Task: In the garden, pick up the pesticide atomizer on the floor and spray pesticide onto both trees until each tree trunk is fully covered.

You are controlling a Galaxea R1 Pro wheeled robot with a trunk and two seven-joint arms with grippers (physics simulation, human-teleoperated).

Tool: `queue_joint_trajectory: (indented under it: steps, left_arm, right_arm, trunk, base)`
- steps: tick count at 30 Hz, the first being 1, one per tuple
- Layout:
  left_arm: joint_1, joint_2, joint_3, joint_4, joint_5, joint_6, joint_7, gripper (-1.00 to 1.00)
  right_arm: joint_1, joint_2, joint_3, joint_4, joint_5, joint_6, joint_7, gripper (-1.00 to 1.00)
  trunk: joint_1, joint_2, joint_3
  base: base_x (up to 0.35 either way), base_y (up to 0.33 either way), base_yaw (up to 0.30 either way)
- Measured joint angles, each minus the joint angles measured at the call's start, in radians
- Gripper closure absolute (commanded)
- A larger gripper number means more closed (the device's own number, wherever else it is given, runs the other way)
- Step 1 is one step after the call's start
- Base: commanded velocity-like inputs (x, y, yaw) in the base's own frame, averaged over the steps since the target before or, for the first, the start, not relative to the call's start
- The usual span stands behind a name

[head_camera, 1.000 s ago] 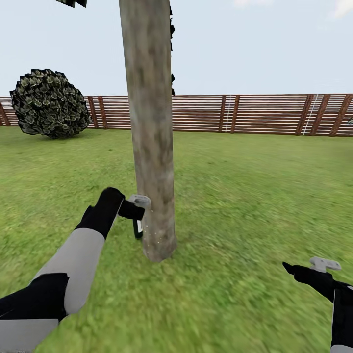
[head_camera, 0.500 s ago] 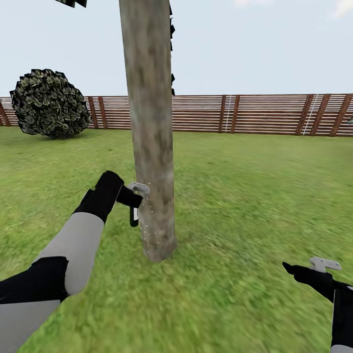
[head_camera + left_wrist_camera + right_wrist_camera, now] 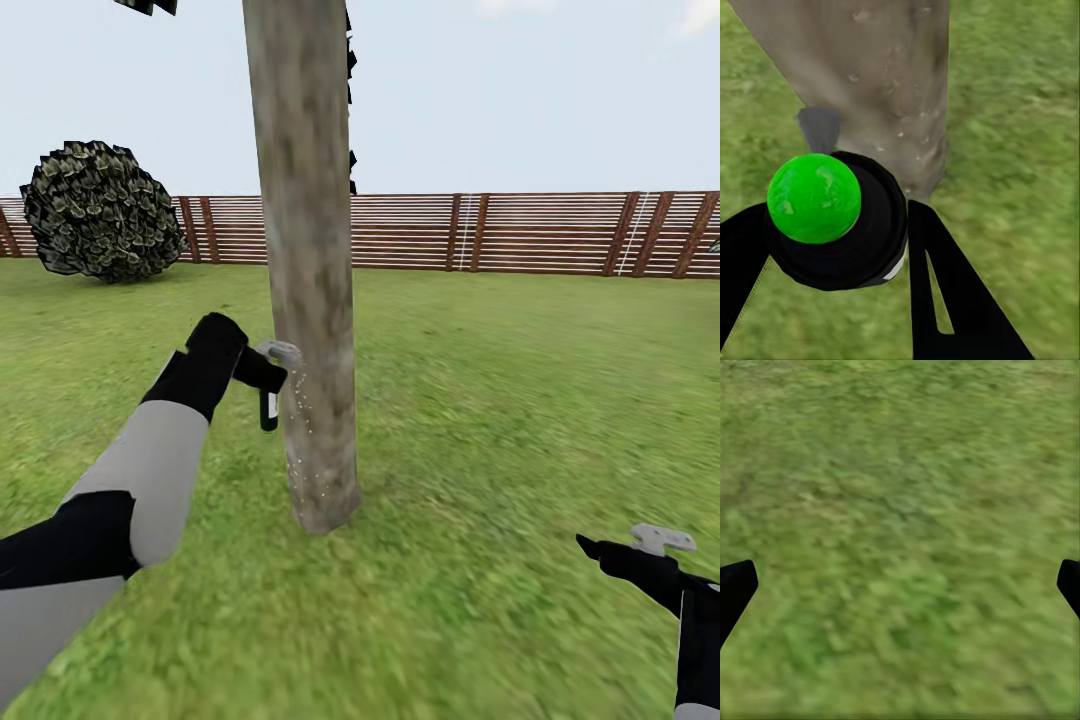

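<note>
Head view: the left gripper (image 3: pixel 268 372) is clamped on the sprayer (image 3: pixel 269 408), held upright just beside the tree trunk (image 3: pixel 305 270), which shows pale specks low down. The right gripper (image 3: pixel 600 548) hangs low over the grass (image 3: pixel 500 400), well apart from the tree; a fence (image 3: pixel 520 232) and bush (image 3: pixel 100 212) stand behind

Left wrist view: the sprayer's green cap sits between the black fingers (image 3: pixel 937 285), trunk just ahead

Right wrist view: finger tips spread wide over grass
</note>
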Motion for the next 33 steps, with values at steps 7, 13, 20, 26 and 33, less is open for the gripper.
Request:
queue_joint_trajectory:
  steps: [7,13,20,26,33]
  left_arm:
    - [-0.073,0.000,0.000,0.001,0.000,0.001,-0.005,1.00]
    - [-0.126,0.000,0.000,0.002,0.000,0.001,-0.068,1.00]
    - [-0.189,0.000,0.000,0.037,-0.002,0.001,-0.075,1.00]
    - [-0.235,0.002,0.000,0.046,-0.022,0.000,-0.075,1.00]
    - [-0.279,0.001,0.000,0.054,-0.046,0.001,-0.075,1.00]
  right_arm:
    - [0.000,0.000,0.000,0.000,0.000,0.000,0.000,-1.00]
    - [0.000,0.000,0.000,0.000,0.000,0.000,0.000,-1.00]
    - [0.000,0.000,-0.001,0.000,0.000,0.000,0.000,-1.00]
    - [0.000,0.000,-0.001,0.000,0.000,0.000,0.000,-1.00]
    - [0.000,0.000,-0.001,0.000,0.000,0.000,0.000,-1.00]
  trunk:
    - [0.000,0.000,0.000]
    - [0.000,0.000,0.000]
    - [0.000,0.000,0.000]
    - [0.000,0.000,0.000]
    - [0.000,0.000,0.000]
  base:
    - [0.000,0.000,0.000]
    - [0.000,0.000,0.000]
    - [0.000,0.000,0.000]
    - [0.000,0.000,0.000]
    - [0.000,0.000,0.000]
